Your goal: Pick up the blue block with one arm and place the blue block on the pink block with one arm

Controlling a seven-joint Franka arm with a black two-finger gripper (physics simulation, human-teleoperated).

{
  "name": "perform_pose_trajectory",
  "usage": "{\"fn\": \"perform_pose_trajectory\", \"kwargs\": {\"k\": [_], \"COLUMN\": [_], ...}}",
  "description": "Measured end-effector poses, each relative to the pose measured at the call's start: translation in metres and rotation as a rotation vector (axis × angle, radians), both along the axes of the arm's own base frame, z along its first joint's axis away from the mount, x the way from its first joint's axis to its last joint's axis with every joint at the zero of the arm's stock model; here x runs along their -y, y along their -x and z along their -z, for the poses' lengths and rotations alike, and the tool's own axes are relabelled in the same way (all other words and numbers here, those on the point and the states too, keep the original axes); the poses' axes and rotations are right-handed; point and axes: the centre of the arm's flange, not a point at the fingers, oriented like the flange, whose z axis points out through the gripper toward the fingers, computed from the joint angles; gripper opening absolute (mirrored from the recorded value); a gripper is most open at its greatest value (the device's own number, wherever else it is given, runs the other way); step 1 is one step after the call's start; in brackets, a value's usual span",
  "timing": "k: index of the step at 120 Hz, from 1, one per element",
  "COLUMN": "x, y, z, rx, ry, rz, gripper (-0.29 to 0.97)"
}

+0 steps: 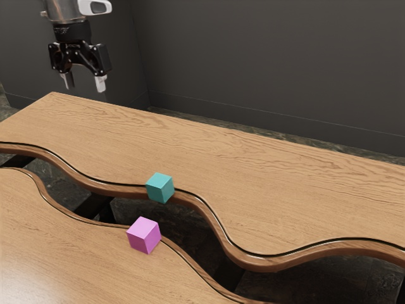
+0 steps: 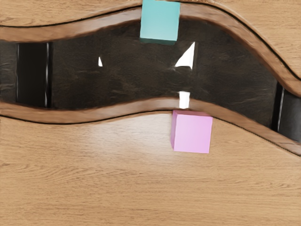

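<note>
A teal-blue block (image 1: 160,187) sits at the wavy front edge of the far wooden tabletop (image 1: 253,164). A pink block (image 1: 143,235) rests at the wavy edge of the near tabletop (image 1: 57,253), just across a dark gap from the blue one. My gripper (image 1: 83,82) hangs high at the exterior view's upper left, well away from both blocks, open with nothing between its fingers. From the wrist camera, the blue block (image 2: 160,21) and the pink block (image 2: 191,132) face each other across the gap.
A dark winding gap (image 1: 196,237) runs between the two wooden tabletops, with dark floor below. A grey wall (image 1: 266,57) stands behind the far tabletop. Broad wood surface lies on both sides of the blocks.
</note>
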Motion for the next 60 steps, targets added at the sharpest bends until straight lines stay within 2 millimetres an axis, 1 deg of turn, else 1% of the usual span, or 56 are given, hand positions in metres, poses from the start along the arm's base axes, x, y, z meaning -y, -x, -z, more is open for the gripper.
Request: {"fn": "perform_pose_trajectory", "kwargs": {"k": [22,24,27,30,33,36,38,42,46,50,54,60], "x": [-0.006,-0.006,-0.004,0.001,0.008,0.015,0.022,0.037,0.055,0.069,0.079,0.088], "y": [0.0,0.002,0.017,0.03,0.036,0.037,0.033,0.022,0.009,0.0,-0.007,-0.006], "z": [-0.003,-0.013,-0.057,-0.087,-0.102,-0.106,-0.104,-0.092,-0.075,-0.058,-0.033,0.01], "rx": [0.011,0.031,0.12,0.184,0.214,0.221,0.216,0.192,0.164,0.135,0.093,0.029], "ry": [-0.004,-0.006,-0.024,-0.039,-0.056,-0.072,-0.073,-0.065,-0.055,-0.051,-0.051,-0.061], "rz": [-0.025,-0.023,-0.017,-0.003,0.016,0.039,0.059,0.106,0.155,0.193,0.221,0.248], "gripper": [0.68,0.68,0.68,0.68,0.68,0.68,0.68,0.68,0.68,0.68,0.68,0.68]}}
